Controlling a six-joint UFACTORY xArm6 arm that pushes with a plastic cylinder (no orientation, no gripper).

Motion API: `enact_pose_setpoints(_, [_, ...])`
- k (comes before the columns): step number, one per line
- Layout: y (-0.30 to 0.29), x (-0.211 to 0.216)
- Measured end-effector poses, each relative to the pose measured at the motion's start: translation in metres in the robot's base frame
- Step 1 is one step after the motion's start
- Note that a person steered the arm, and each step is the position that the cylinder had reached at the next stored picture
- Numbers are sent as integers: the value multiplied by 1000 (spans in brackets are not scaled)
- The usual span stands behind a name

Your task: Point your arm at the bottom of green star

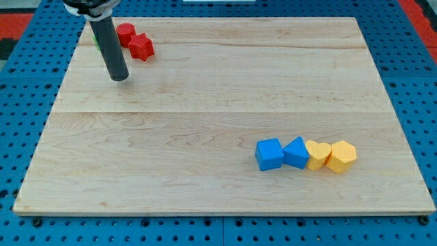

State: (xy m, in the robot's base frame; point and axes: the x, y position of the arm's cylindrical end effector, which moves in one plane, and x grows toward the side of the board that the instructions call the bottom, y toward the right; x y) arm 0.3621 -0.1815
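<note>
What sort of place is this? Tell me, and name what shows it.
Probably a robotics lab bench. A wooden board lies on a blue perforated mounting plate, small coloured blocks such as the blue cube are set out for pushing, and my tip rests near the red blocks.

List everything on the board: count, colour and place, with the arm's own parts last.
Wooden board: one, pale wood, filling most of the view.
Red cylinder block: one, red, view's top left.
Red star block: one, red, touching the cylinder's lower right.
Green block: one, green sliver showing left of the rod; shape hidden.
Blue blocks: two, blue, lower right, side by side.
Yellow blocks: two, yellow, right of the blue pair, in one row.
My tip: one dark rod end, below the green and red blocks.
</note>
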Motion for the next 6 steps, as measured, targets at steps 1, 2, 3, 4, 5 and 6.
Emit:
enact_pose_setpoints(1, [2, 0])
enact_pose_setpoints(2, [85, -8])
enact_pose_setpoints(3, [57, -12])
enact_pose_setpoints(4, [-31, -16])
enact_pose_setpoints(5, [-58, -50])
enact_pose_setpoints(6, [-17, -67])
